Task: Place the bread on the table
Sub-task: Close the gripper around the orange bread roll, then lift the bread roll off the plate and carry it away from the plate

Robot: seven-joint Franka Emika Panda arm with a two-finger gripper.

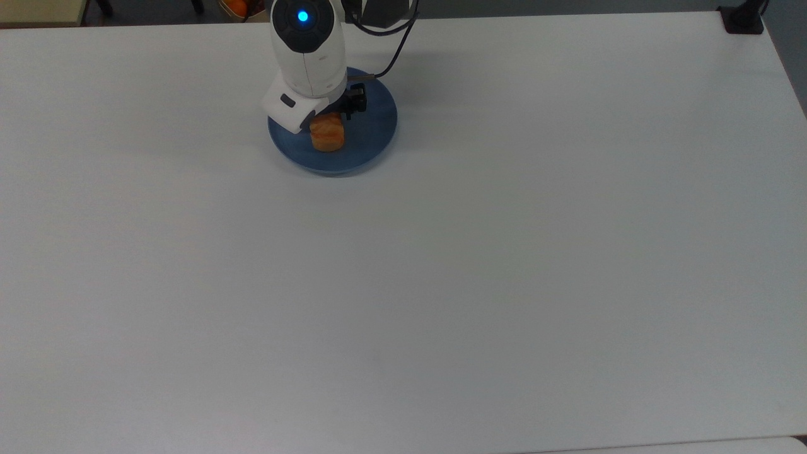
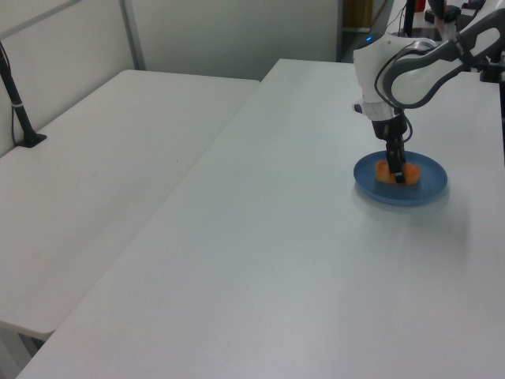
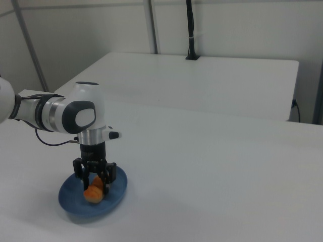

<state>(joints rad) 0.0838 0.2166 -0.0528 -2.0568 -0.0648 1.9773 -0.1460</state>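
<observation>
My gripper (image 3: 94, 182) is down over the bread (image 3: 93, 193) – one finger (image 3: 107, 177) on each side of it, touching or nearly so. The bread lies on the blue plate (image 1: 372, 135), near the table's (image 1: 441, 265) far edge. My gripper points down at a slight tilt.
</observation>
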